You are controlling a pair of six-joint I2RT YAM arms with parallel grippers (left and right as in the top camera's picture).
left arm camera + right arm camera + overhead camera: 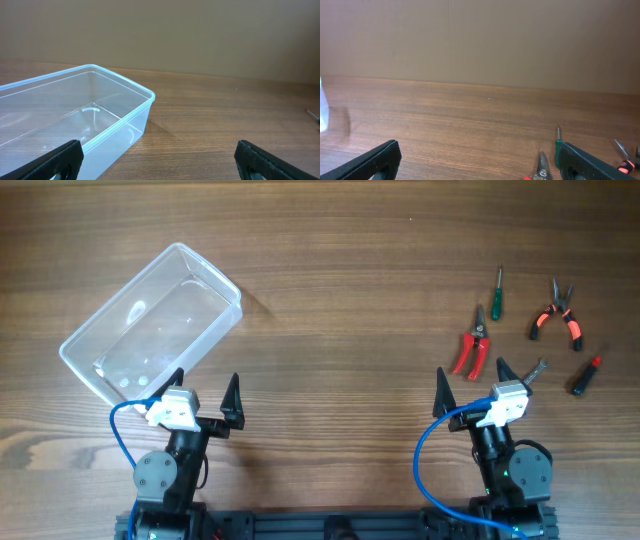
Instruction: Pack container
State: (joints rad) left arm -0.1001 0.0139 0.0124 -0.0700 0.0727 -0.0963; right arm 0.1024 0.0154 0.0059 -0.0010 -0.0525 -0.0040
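One clear container (205, 272) and five small tools (495, 305).

A dark brown wood-grain bench (330, 270) fills the overhead view from edge to edge, its grain running left to right. In the wrist views a plain, flat beige-brown wall (520, 40) rises from the bench's far edge, and a faint vertical seam (450, 30) shows in the right wrist view. Soft, even light falls across the wood, leaving pale shadows and a mild sheen.
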